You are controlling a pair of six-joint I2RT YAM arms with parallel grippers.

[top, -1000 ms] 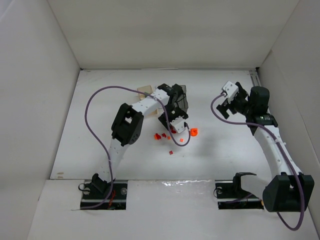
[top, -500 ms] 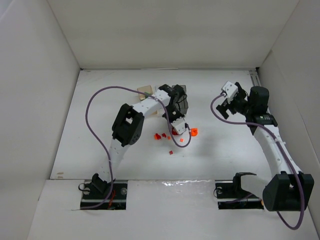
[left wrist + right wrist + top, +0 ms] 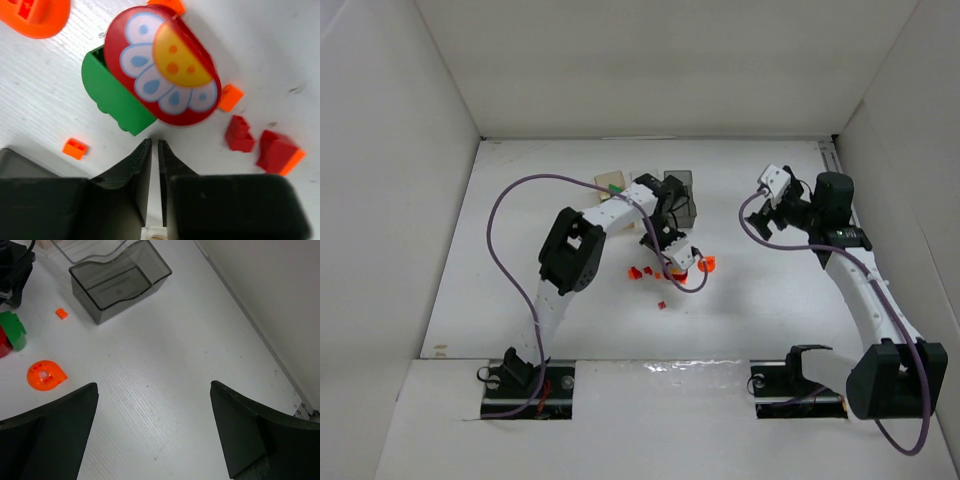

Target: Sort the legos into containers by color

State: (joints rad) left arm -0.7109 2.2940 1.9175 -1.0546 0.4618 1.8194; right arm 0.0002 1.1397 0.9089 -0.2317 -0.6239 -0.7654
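In the left wrist view my left gripper (image 3: 154, 142) is shut, with nothing between its fingers, just short of a green brick (image 3: 107, 95). A round red piece with a flower print (image 3: 165, 65) lies on that brick. Around them lie the round orange piece (image 3: 35, 15), three small orange bricks (image 3: 75, 148) (image 3: 231, 97) and two red bricks (image 3: 240, 135) (image 3: 277, 152). My right gripper (image 3: 152, 385) hangs open over bare table, to the right of the pile. The smoky grey container (image 3: 120, 285) and the clear container (image 3: 90, 247) stand empty beyond it. The tan-orange container (image 3: 611, 181) is at the back.
White walls enclose the table on three sides; the right wall runs close past the right gripper. The left arm's purple cable (image 3: 510, 210) loops over the table's left half. One red brick (image 3: 661, 304) lies apart, nearer the arm bases.
The left gripper has closed from open, on nothing, and moved slightly nearer by the lego pile. The right arm has shifted a little to the left.
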